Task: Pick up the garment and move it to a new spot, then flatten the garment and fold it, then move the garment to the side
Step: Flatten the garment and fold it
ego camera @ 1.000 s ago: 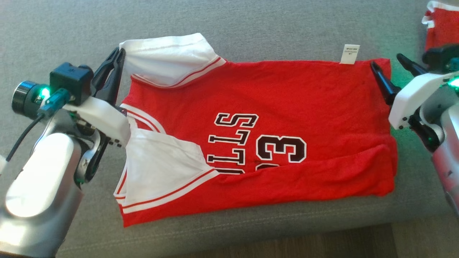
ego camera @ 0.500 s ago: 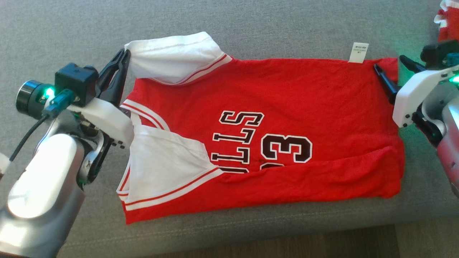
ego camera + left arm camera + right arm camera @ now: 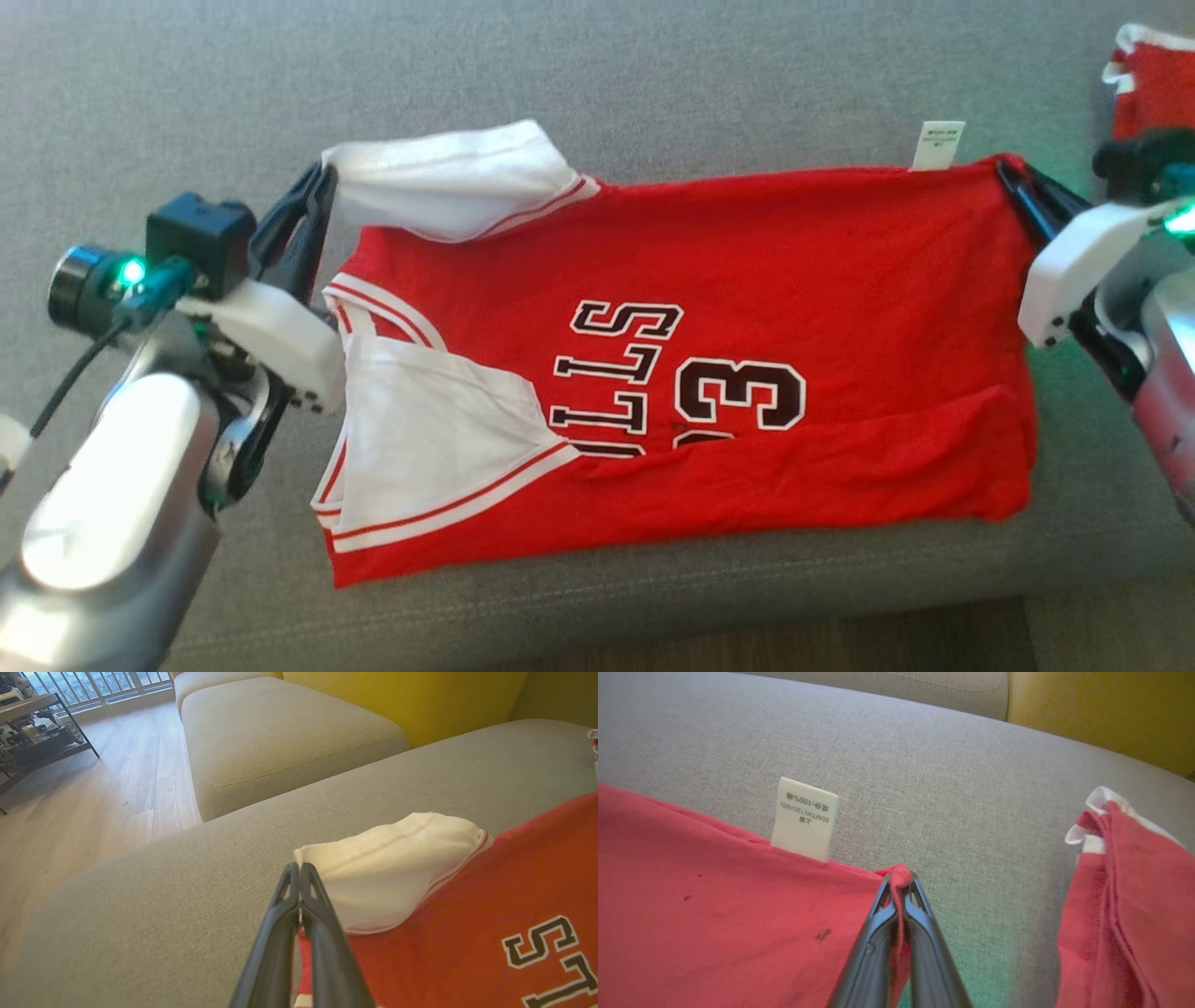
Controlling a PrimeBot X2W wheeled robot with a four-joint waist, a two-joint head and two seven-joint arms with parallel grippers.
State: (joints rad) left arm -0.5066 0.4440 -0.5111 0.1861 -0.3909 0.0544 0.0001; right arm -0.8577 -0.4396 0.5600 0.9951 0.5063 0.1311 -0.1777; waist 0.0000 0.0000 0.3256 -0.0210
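Note:
The garment (image 3: 794, 280) is a red jersey with white sleeves and black lettering, spread on the grey sofa cushion (image 3: 653, 84). My left gripper (image 3: 322, 173) is shut on the corner of the far white sleeve (image 3: 448, 177), seen close in the left wrist view as pinched jaws (image 3: 299, 870) on the white cloth (image 3: 387, 858). My right gripper (image 3: 1008, 173) is shut on the garment's far right hem corner (image 3: 901, 875), beside the white care label (image 3: 804, 819). The far edge between both grippers lies on the cushion.
A second red and white garment (image 3: 1148, 79) lies at the far right of the cushion, close to my right arm (image 3: 1125, 896). The cushion's front edge and wooden floor (image 3: 747, 653) run along the bottom. Another sofa seat (image 3: 280, 732) and a yellow backrest (image 3: 420, 695) stand beyond.
My right gripper has closed on the garment's far right hem corner, where its fingers stood apart before. The far edge still lies on the cushion. The left gripper keeps its hold on the sleeve.

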